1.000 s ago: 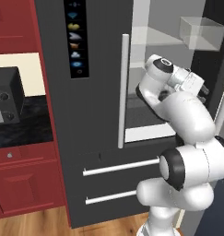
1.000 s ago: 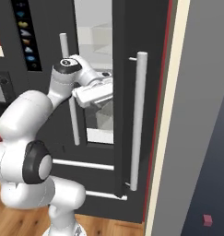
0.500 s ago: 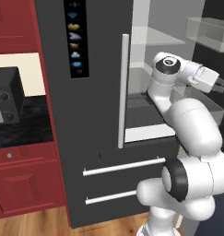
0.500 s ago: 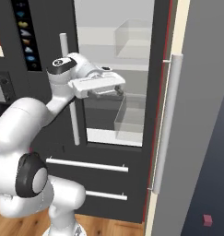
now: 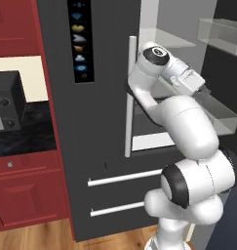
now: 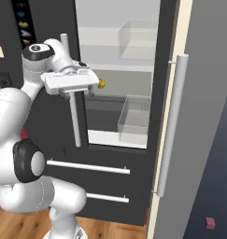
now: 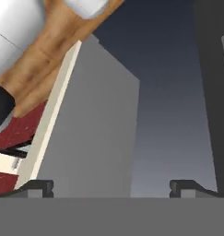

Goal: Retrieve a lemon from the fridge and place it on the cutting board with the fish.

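The tall dark grey double-door fridge (image 6: pixel 133 154) stands with its right door swung wide. In front of its pale interior, the two-finger gripper (image 6: pixel 74 92) hovers, jaws spread and empty. The small round yellow lemon (image 6: pixel 102 83) sits on a shelf inside, just beside the gripper.

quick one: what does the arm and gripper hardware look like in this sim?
The arm is made of glossy white rounded links with dark grey to black joint rings and end caps. It ends in a flat white boxy hand; the gripper has two small dark grey finger tips. No cables are visible, but there is a round logo on the dark cap near the wrist.
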